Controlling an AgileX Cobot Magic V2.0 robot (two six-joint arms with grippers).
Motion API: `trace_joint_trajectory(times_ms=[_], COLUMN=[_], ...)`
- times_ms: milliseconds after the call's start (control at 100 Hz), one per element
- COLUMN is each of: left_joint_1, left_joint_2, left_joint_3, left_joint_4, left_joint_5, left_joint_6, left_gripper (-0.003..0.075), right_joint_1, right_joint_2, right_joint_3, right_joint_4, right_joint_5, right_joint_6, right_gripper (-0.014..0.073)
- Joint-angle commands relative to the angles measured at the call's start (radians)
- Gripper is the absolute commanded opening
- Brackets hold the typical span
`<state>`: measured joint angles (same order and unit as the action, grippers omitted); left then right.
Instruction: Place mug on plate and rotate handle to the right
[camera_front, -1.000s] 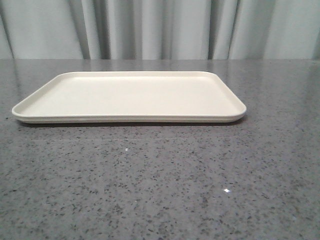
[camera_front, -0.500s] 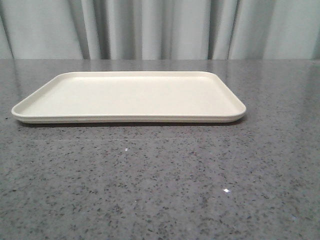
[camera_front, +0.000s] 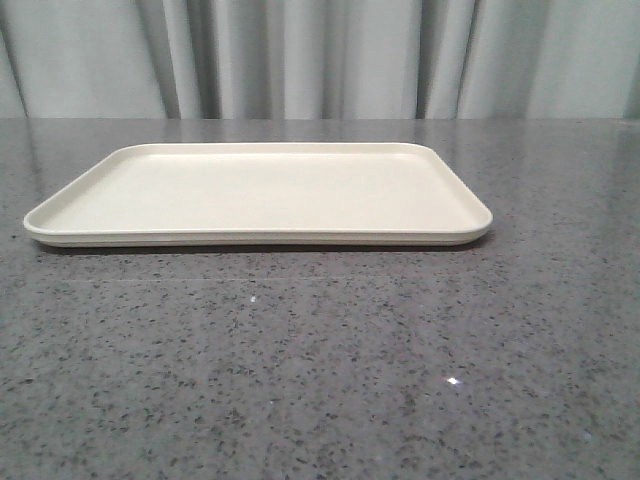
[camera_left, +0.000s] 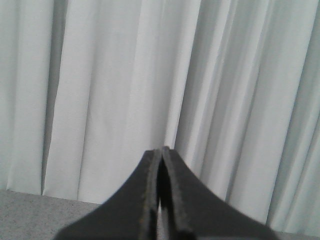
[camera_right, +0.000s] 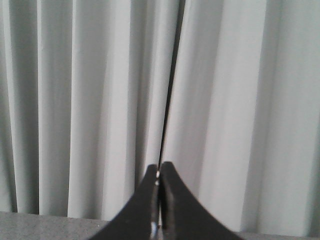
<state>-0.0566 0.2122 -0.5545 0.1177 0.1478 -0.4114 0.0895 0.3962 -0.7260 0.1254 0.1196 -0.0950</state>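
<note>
The cream rectangular plate (camera_front: 258, 195) lies flat on the grey speckled table in the front view, a little left of centre, with nothing on it. The mug and its handle are out of view in every frame. Neither gripper shows in the front view. In the left wrist view my left gripper (camera_left: 161, 150) is shut and empty, pointing at the curtain. In the right wrist view my right gripper (camera_right: 160, 165) is shut and empty, also facing the curtain.
The grey speckled table (camera_front: 320, 370) stretches in front of and beside the plate. A pale pleated curtain (camera_front: 320, 55) hangs behind the table's far edge. A strip of table shows low in both wrist views.
</note>
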Motion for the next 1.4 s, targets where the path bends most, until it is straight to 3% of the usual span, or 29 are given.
trace_joint_trajectory(times_ms=[0, 320, 430, 540, 680, 770, 940, 1110, 1390], left_joint_1=[0.007, 0.007, 0.007, 0.007, 0.007, 0.007, 0.007, 0.007, 0.007], left_joint_2=[0.074, 0.283, 0.344, 0.391, 0.435, 0.455, 0.484, 0.490, 0.490], left_joint_3=[-0.093, -0.350, -0.426, -0.493, -0.549, -0.576, -0.607, -0.630, -0.677], left_joint_4=[-0.003, -0.003, -0.003, -0.003, -0.014, -0.031, -0.118, -0.130, -0.130], left_joint_5=[-0.038, 0.110, 0.178, 0.247, 0.308, 0.346, 0.404, 0.435, 0.510], left_joint_6=[-0.003, 0.021, 0.021, 0.021, 0.066, 0.076, 0.160, 0.161, 0.161], left_gripper=[-0.0020, -0.0020, -0.0019, -0.0019, -0.0011, 0.0036, 0.0204, 0.0342, 0.0370], right_joint_1=[-0.005, -0.004, -0.004, -0.003, -0.003, -0.003, -0.003, -0.003, -0.003], right_joint_2=[0.054, 0.180, 0.203, 0.210, 0.210, 0.210, 0.209, 0.209, 0.215], right_joint_3=[-0.086, -0.269, -0.310, -0.336, -0.344, -0.344, -0.344, -0.341, -0.343], right_joint_4=[-0.010, -0.032, -0.032, -0.032, -0.032, -0.032, -0.039, -0.042, -0.042], right_joint_5=[-0.033, 0.066, 0.081, 0.075, 0.040, 0.017, -0.024, -0.045, -0.010], right_joint_6=[-0.004, -0.011, -0.011, -0.011, -0.011, -0.011, -0.011, -0.011, -0.011], right_gripper=[-0.0111, -0.0083, 0.0024, 0.0192, 0.0311, 0.0320, 0.0320, 0.0320, 0.0325])
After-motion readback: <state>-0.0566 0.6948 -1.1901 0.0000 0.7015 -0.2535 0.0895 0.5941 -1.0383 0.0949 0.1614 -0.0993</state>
